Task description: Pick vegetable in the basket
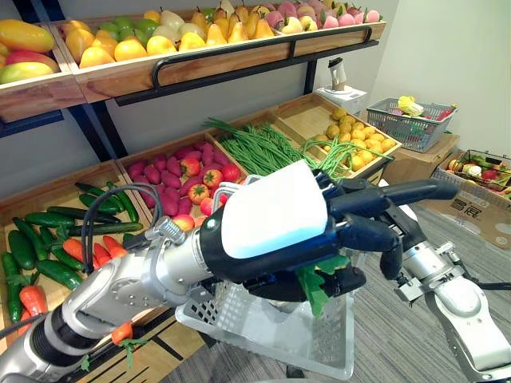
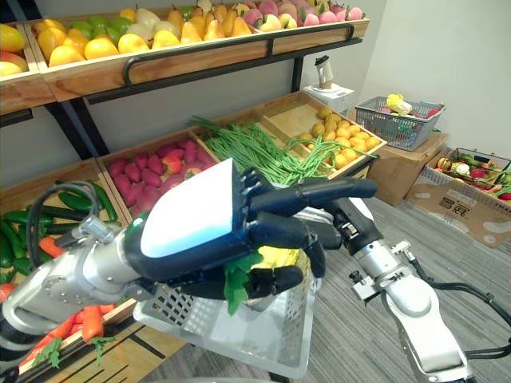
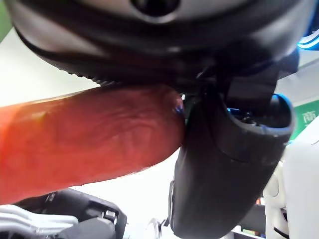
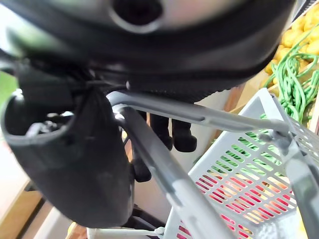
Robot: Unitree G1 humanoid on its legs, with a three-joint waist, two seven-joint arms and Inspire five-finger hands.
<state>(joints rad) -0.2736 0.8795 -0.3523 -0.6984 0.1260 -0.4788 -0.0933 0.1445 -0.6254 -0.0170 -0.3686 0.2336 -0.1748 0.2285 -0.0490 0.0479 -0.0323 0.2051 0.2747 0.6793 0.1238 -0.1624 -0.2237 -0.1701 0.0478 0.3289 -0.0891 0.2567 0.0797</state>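
While above the basket (image 1: 271, 339), left hand (image 1: 271, 215) (white-backed) curled round a carrot (image 3: 84, 139), right hand (image 4: 75, 164) gripping the handle (image 4: 164, 174).

a greengrocer's shop, by the look of the stock. sloped wooden display crates (image 1: 207, 64) on dark metal shelving (image 1: 239, 74), some filled with more than one kind: cucumbers (image 1: 48, 217), carrots (image 1: 88, 251), red fruit (image 1: 172, 171), green beans (image 1: 259, 148) and small yellow fruit (image 1: 355, 136) on the low tier, mangoes (image 1: 24, 36), oranges (image 1: 128, 49), pears (image 1: 211, 33) and peaches (image 1: 319, 16) above. a white shopping basket (image 1: 271, 335) up front. further right, a grey wire basket (image 1: 403, 128) of goods on a cardboard box (image 1: 415, 163), over a grey plank floor (image 1: 399, 335).
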